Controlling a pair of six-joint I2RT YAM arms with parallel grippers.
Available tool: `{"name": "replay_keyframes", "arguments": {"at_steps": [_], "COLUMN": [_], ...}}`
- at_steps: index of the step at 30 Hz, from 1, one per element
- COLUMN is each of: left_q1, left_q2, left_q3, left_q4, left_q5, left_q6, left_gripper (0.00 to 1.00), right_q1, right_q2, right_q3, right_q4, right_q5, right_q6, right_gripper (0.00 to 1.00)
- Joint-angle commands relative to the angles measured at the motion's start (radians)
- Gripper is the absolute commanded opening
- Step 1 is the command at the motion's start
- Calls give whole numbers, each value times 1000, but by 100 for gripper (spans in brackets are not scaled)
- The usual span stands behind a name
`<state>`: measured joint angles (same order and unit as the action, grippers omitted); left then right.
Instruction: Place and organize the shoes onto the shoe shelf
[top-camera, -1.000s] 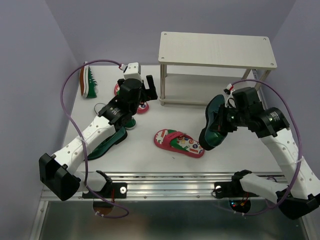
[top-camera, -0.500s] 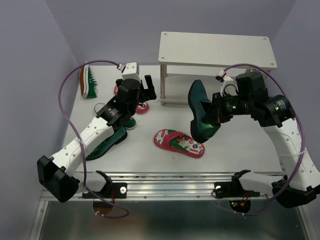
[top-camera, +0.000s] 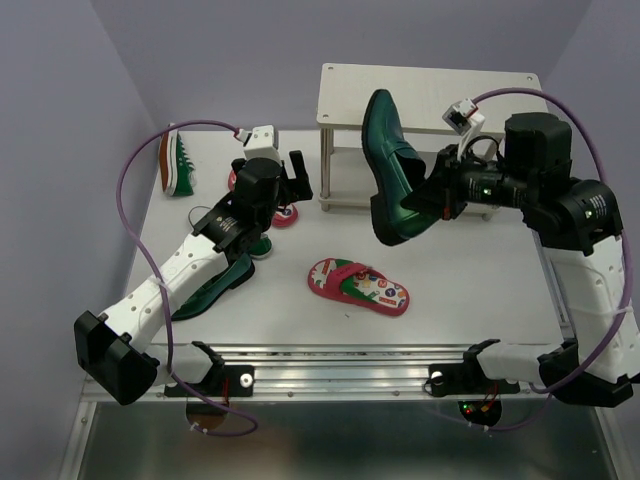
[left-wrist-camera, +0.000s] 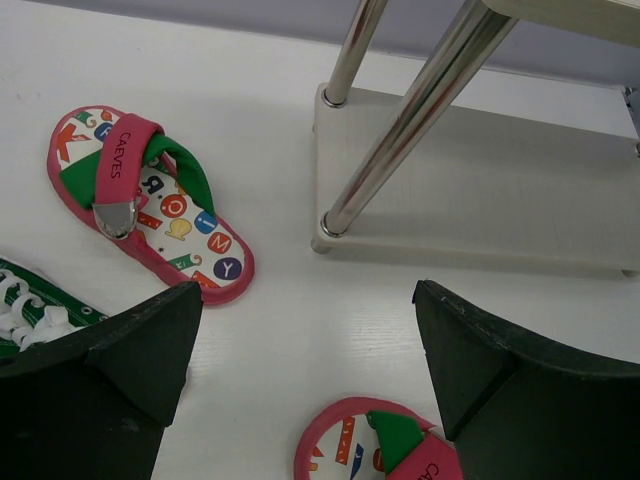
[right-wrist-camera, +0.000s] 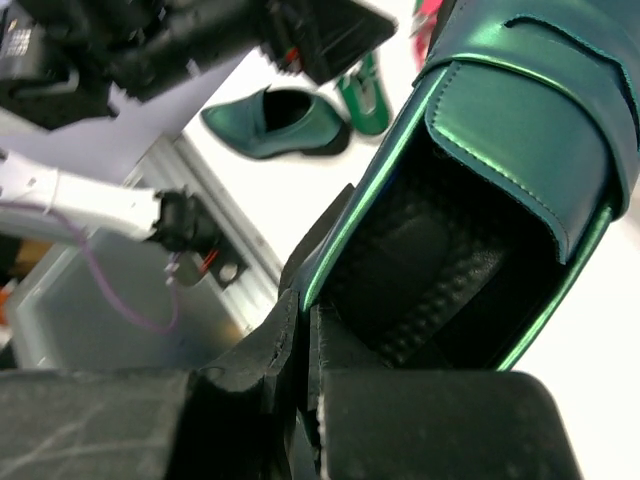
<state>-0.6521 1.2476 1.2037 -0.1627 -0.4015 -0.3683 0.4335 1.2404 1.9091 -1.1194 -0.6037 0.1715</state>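
Nothing is shelved yet, as far as you can see: all six shoes are off the shoe shelf (top-camera: 440, 100), so the job looks barely started, with one shoe on its way.

By the far left corner, one green sneaker (top-camera: 177, 165) stands on its side along the left edge. Your left gripper (left-wrist-camera: 305, 300) hovers a little further in, with its fingers spread wide and nothing between them. Below it lies a red flip-flop (left-wrist-camera: 150, 200) with its patterned insole up, and the second sneaker (left-wrist-camera: 25, 300) sits just beside that, its white laces showing. Toward the near left corner, partly under the left arm, lies one teal loafer (top-camera: 215, 285). The other flip-flop (top-camera: 358, 286) lies in the middle of the table, nearer the near edge.

Your right gripper (top-camera: 428, 200) pinches the second loafer (top-camera: 393, 170) by the rim of its opening. That shoe hangs in the air in front of the shelf's left end, steeply tilted, toe toward the far edge. It is glossy dark teal with a green sheen and a dark textured lining.

The shelf stands at the far edge, toward the far right corner. Five shoes are left to fetch, and the pairs need sorting.
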Motion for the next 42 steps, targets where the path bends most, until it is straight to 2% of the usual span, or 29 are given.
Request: {"name": "replay_keyframes", "arguments": {"at_steps": [1,4,10,13,14,20,26,31,36,42], "left_q1": [6,6,6,6,5,6,6,6,5,6], "left_q2": [-5,-8,-14,-19,-20,-22,-48,-56,-54,-66], "left_q3": [5,7,3,2,2,10,-7,-21,-23,-30], "left_q4": [23,19,12,9,9,2,-1,-1,0,0], "left_q5": [-19,-17,-30,-28,-28,-20,-19,-13,1,7], "left_q6": [3,2,0,-1,-1,-1,-14,-21,-30,-44], "left_gripper": [99,99,99,99,99,99,99,99,99,99], "right_q1": [2,2,2,2,2,2,2,2,2,2], "right_q2": [-9,39,178,243,255,301,317,237,218,162], "right_q3": [109,168,350,433,433,476,466,348,337,243], "right_q4": [242,257,248,248,250,322,363,389,307,299], "right_q5": [177,400,619,824,825,1114,1205,1127,1070,1064], "right_q6": [-29,-24,-76,-145,-145,-276,-404,-506,-517,-506], "right_gripper": [1,1,1,1,1,1,1,1,1,1]}}
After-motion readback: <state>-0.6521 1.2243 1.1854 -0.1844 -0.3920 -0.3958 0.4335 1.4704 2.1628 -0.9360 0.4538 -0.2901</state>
